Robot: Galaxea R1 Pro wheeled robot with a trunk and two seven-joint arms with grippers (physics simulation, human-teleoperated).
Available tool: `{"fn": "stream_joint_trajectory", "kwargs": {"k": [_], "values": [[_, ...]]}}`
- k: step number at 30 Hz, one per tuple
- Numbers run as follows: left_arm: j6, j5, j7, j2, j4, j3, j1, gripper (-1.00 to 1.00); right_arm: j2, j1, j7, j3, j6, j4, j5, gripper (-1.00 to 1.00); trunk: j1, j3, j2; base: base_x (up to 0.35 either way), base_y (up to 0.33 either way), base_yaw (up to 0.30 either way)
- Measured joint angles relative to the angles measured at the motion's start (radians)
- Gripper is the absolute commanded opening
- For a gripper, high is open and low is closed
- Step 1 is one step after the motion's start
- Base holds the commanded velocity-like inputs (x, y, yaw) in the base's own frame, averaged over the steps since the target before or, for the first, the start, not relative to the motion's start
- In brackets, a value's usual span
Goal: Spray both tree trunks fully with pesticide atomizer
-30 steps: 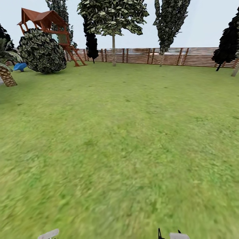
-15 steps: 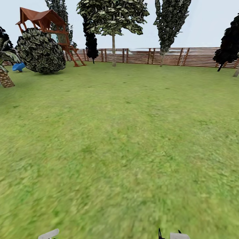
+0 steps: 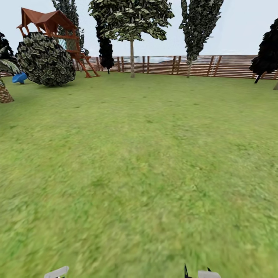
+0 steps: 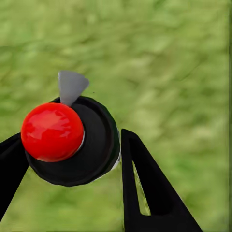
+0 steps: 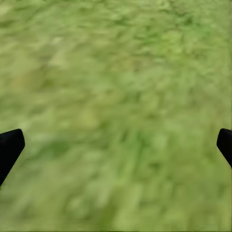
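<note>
- Sprayer [image 4: 67, 140] clamped in left claw [image 4: 72, 159], low left of wrist frame, nozzle pointing out over grass [image 3: 139, 173]
- Right claw [image 5: 116, 145] spread wide, holding nothing
- Trees [image 3: 132, 58] far ahead, top centre, by fence [image 3: 231, 65]; left arm carries the tool

Green lawn [image 3: 146, 162], brown slat fence [image 3: 227, 66] behind, wooden playhouse [image 3: 50, 27], perhaps a blue slide [image 3: 18, 78], pale sky

Right wrist view: blurred green lawn [image 5: 116, 106] across frame, mottled light and dark patches, no sharp detail. Right gripper [image 5: 116, 145] seen as two black fingertips [image 5: 9, 147] poking in at opposite edges of frame, set wide apart. Nothing but grass between them. Both tips clear of grass; height above it could not be told
</note>
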Motion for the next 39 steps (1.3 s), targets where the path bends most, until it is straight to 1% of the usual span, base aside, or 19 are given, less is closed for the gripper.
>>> {"fn": "stream_joint_trajectory", "kwargs": {"k": [39], "values": [[0.001,0.000,0.000,0.000,0.000,-0.002,0.000,-1.00,0.000,0.000,0.000,0.000,0.000,0.000,0.000,1.00,0.000,0.000,0.000,0.338,0.000,0.000]]}}
